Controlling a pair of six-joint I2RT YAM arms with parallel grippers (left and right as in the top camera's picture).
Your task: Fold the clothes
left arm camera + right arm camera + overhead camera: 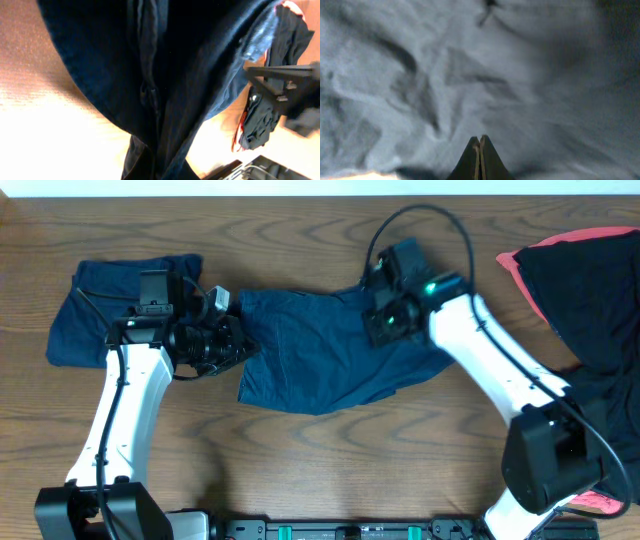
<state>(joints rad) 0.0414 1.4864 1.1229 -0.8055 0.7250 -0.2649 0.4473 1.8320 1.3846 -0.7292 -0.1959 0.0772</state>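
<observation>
Navy-blue shorts (330, 365) are held partly lifted over the middle of the wooden table. My left gripper (240, 345) is at their left edge. In the left wrist view the fabric (165, 75) narrows down into the jaws and covers the fingers, so it looks gripped. My right gripper (385, 320) is over the shorts' upper right part. In the right wrist view its fingers (480, 139) are pressed shut, tips against wrinkled fabric (445, 75), and no cloth shows between them.
A second folded navy piece (95, 315) lies at the far left, behind my left arm. A pile of dark clothes with red trim (590, 290) sits at the right edge and also shows in the left wrist view (260, 125).
</observation>
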